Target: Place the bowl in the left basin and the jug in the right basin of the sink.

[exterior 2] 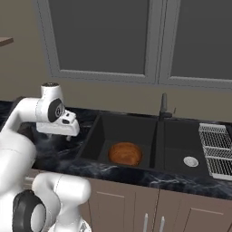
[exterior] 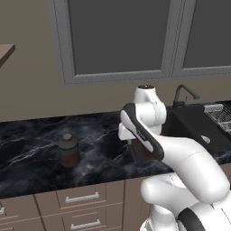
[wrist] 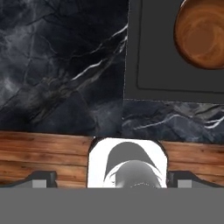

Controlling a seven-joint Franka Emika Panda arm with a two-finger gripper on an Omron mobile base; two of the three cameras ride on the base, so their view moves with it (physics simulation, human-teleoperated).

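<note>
Cannot tell finger spread of gripper (wrist: 112, 183) over marble counter (wrist: 57, 74); bowl (exterior 2: 125, 153) already in left basin (exterior 2: 102, 131), jug (exterior: 68, 150) waiting at nine o'clock of sink (exterior 2: 156, 138).

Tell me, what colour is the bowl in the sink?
Glossy reddish-brown wood grain; the bowl shows best in the hand view.
</note>
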